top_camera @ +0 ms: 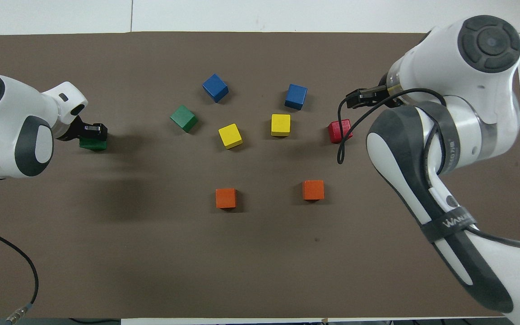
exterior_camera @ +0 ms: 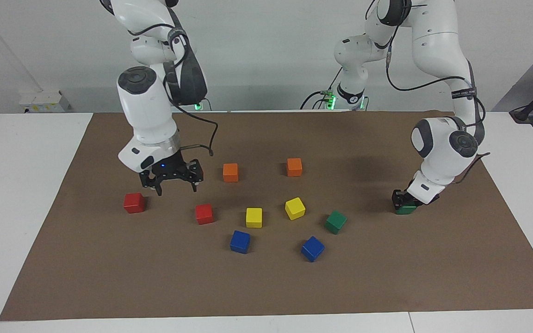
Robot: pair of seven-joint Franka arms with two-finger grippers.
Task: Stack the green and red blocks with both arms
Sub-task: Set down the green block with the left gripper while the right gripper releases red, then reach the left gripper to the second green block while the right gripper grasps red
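The left gripper (exterior_camera: 405, 200) is down at the left arm's end of the worktop (exterior_camera: 387, 277), clenched on a green block (exterior_camera: 405, 209) that sits on the mat. The right gripper (exterior_camera: 172, 183) hangs released above the mat, between two red blocks (exterior_camera: 134, 202) (exterior_camera: 204, 213). A second green block (exterior_camera: 335, 222) lies among yellow cubes (exterior_camera: 254, 217) and blue cubes (exterior_camera: 240, 241); orange cubes (exterior_camera: 230, 172) sit nearer the robots.

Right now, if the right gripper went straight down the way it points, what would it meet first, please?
Probably bare brown mat. The right gripper hangs with open jaws between the two red blocks, the one toward the mat's edge and the other. Depth is unclear, so it might clip either.
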